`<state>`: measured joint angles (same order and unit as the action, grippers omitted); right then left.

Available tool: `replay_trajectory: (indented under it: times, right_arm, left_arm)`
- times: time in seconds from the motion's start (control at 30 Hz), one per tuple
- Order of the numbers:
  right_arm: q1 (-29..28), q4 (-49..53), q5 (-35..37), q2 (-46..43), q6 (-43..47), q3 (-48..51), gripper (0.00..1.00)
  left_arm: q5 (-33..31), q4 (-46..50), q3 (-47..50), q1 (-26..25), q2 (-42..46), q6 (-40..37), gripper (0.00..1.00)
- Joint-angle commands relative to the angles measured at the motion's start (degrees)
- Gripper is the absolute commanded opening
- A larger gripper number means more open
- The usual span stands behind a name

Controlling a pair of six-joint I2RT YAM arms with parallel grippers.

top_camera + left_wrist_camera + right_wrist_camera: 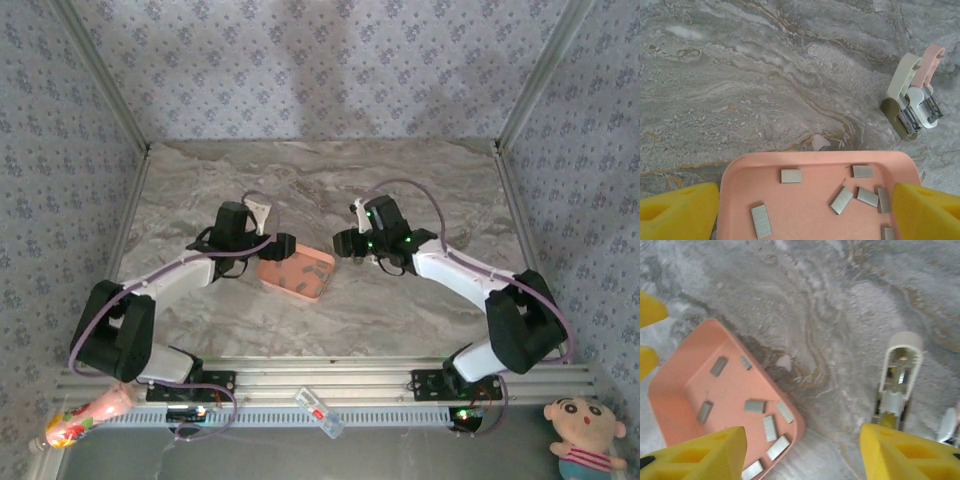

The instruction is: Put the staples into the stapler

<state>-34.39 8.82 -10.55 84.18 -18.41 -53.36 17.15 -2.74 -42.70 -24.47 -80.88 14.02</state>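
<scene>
Pink tray (272, 278): 1, shallow, rounded corners, flat on the desk (400, 310) at mid-desk, btwn the tips of the two arms.
Staples (754, 406): short grey metal strips, all inside the tray, lying flat. 8 counted in the right wrist view. 7 in the left wrist view, where the tray's near part is cut off.
Staples, axis: no common direction. Some long axes run approx. parallel to a tray side, others slant. Most lie apart; 2–3 nearly touch near one corner.
Staplers (899, 377): 2, one cream, one pink, on bare desk beside the tray, not touching it. The left wrist view shows the cream one & the pink one side by side.
Cream stapler, axis: in the right wrist view the long axis runs nearly straight away from that wrist cam. Rounded end far, inside w/ metal parts facing up, near end hidden under a pad.
Left jaws: spread wide, nothing held. Yellow pads (680, 212) sit one at ea. side of the tray; touching it or not, can't tell.
Right jaws: wide apart, empty. One yellow pad (700, 455) is over the tray's near corner, the other over the cream stapler's near end.
Desk: grey marble-look top, w/ 1 small pale chip (820, 142) just beyond the tray's rim.
Near edge: 1 plush doll (585, 445) at the right.
</scene>
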Motion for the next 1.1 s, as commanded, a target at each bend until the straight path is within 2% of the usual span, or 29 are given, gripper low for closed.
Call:
replay_trajectory:
  times: [0.0,0.17,0.3,0.4,0.53,0.7,0.93,1.07]
  right_arm:
    - [-1.8,7.3,-2.5,-0.3,-2.1,-2.2,0.62]
    - [-2.9,11.2,-1.1,-2.9,-5.6,-2.0,0.63]
    - [-2.7,11.5,-1.1,-3.0,-2.6,-4.4,0.63]
    - [-2.4,12.6,-2.6,0.1,0.3,-8.5,0.64]
    - [-2.5,13.4,-5.4,5.6,2.5,-13.4,0.64]
    - [-2.7,13.4,-7.3,12.4,4.0,-18.2,0.64]
    - [-3.0,16.8,-8.0,21.5,5.9,-23.5,0.64]
    - [-2.7,17.0,-9.0,24.4,5.9,-24.6,0.64]
  left_arm:
    - [-0.7,1.2,0.3,0.4,-0.1,-1.1,0.89]
    - [-0.9,3.1,-0.4,0.7,0.5,0.6,0.88]
    - [-3.1,7.5,-0.9,1.0,4.7,8.0,0.88]
    - [-3.3,7.0,2.2,0.9,9.7,16.0,0.87]
    - [-5.2,11.4,5.4,0.7,15.2,24.3,0.83]
    - [-3.8,12.0,9.7,-0.9,18.4,31.8,0.8]
    - [-3.5,12.2,12.7,-1.9,18.4,34.9,0.78]
    - [-2.1,8.9,14.7,-1.9,18.2,35.5,0.75]
